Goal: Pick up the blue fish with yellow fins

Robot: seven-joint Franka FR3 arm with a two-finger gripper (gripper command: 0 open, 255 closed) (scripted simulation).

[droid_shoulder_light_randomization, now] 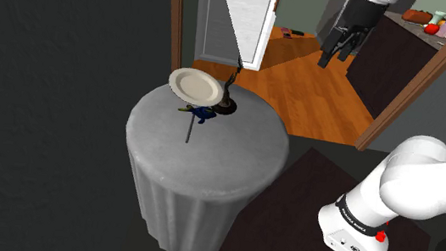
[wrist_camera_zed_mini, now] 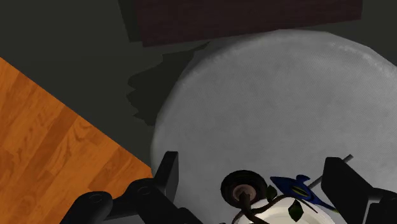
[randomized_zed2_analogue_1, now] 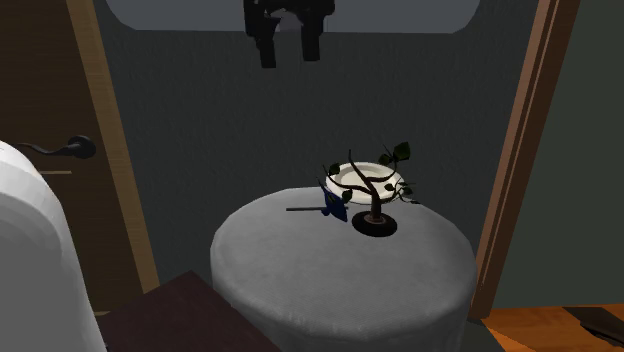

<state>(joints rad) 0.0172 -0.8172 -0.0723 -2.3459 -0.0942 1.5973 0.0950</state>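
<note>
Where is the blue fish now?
In the shoulder view the blue fish lies on the round table, beside the white plate, left of the plant's base.

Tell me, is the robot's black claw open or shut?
Open. The gripper has its two black fingers wide apart, clasping nothing, up above the round table.

I count one round table (droid_shoulder_light_randomization: 208, 166), and on it one plate (droid_shoulder_light_randomization: 194, 84), one blue fish (droid_shoulder_light_randomization: 204, 112), one small twiggy plant (randomized_zed2_analogue_1: 374, 212) on a dark base, and one thin dark stick (droid_shoulder_light_randomization: 188, 130). On the floor there is one dark mat (droid_shoulder_light_randomization: 289, 208). Of my own black fingers (wrist_camera_zed_mini: 167, 175) there are two.
</note>
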